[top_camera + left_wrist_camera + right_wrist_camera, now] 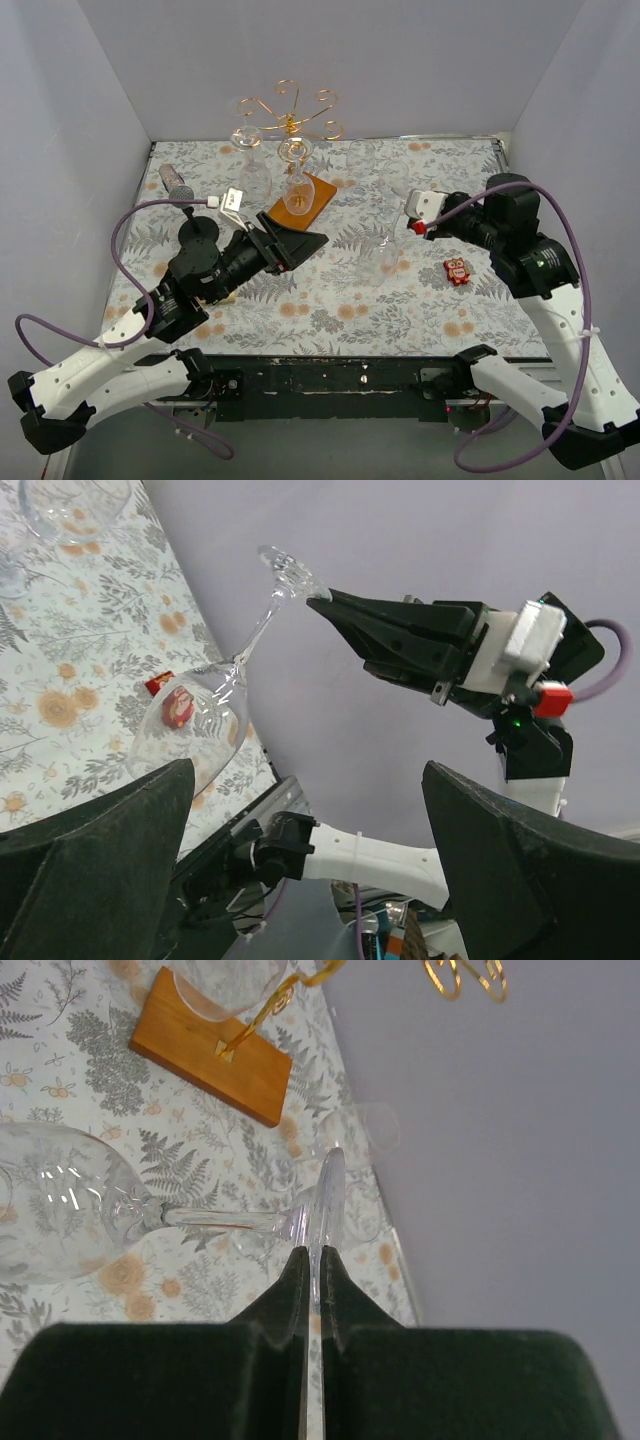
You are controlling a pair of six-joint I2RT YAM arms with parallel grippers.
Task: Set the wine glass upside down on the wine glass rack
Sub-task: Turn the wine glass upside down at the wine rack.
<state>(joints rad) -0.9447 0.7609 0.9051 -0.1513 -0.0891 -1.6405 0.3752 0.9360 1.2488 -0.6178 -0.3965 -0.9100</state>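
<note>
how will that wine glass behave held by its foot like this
Probably fragile: the wine glass is thin and clear, with a slender stem. Likely slippery too, since the right hand pinches only the smooth foot. The bowl hangs far from that grip, so it may swing or pivot.

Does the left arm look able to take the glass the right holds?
Likely yes: the left arm aims open jaws at the wine glass, nothing between; the right arm pinches only its foot.
</note>
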